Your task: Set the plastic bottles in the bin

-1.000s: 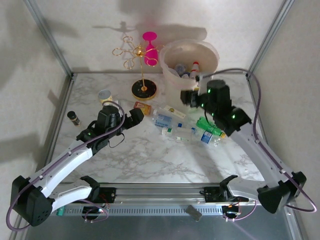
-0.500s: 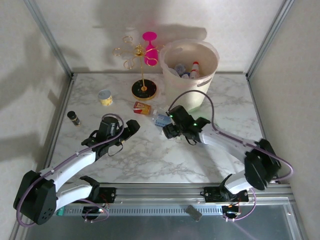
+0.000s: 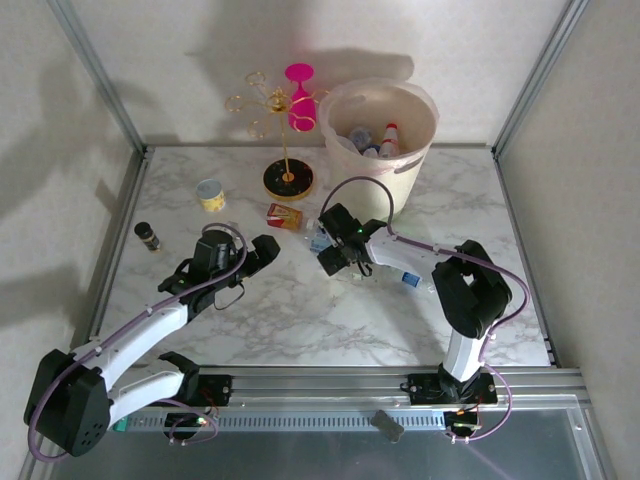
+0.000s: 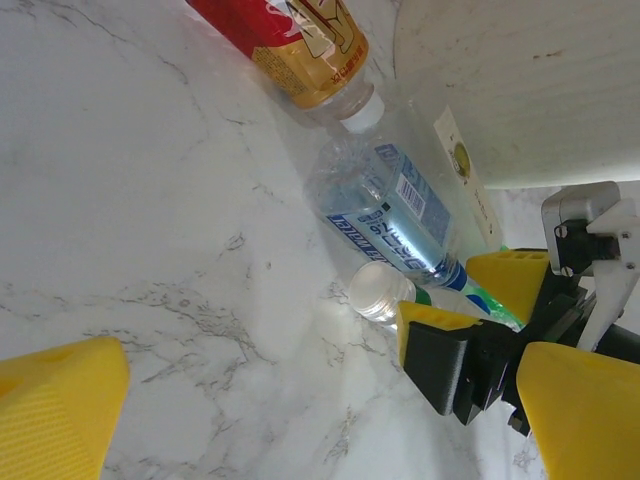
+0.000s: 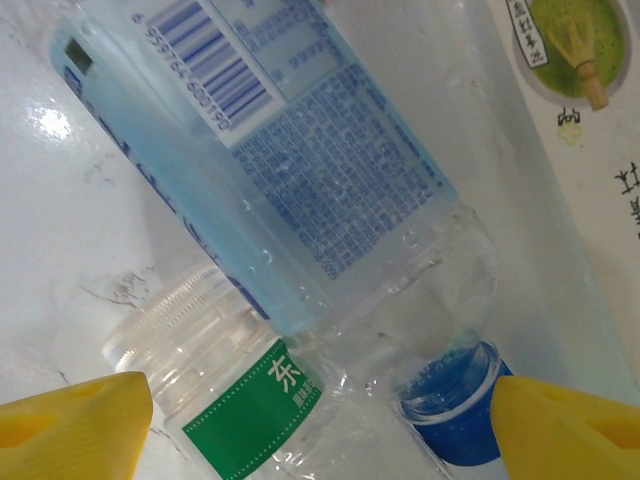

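The task is judged to be partly complete. A few bottles point(image 3: 388, 135) are seen inside the bin point(image 3: 415, 165) at the far side of the table point(image 3: 300, 330), all below the rim. Several more have yet to be moved.

A cluster is found on the table just in front of the bin:
- a red-labelled bottle point(image 3: 285, 216), lying nearest the left;
- a blue-labelled bottle point(image 4: 385, 215), lying on its side next to it;
- a green-labelled bottle point(image 5: 240, 395), tucked partly under the blue-labelled one;
- a further bottle point(image 3: 408, 277), lying beside the right arm.

The right gripper point(image 3: 335, 255) is placed low over this cluster. Its jaws are spread wide on either side of the blue-labelled and green-labelled bottles, and nothing is clamped between them. The left gripper point(image 3: 262, 250) is held near the red-labelled bottle, jaws fully apart and empty.

At least four pick-and-drop cycles are judged to be outstanding; a closing of the right jaws on one bottle is expected first.
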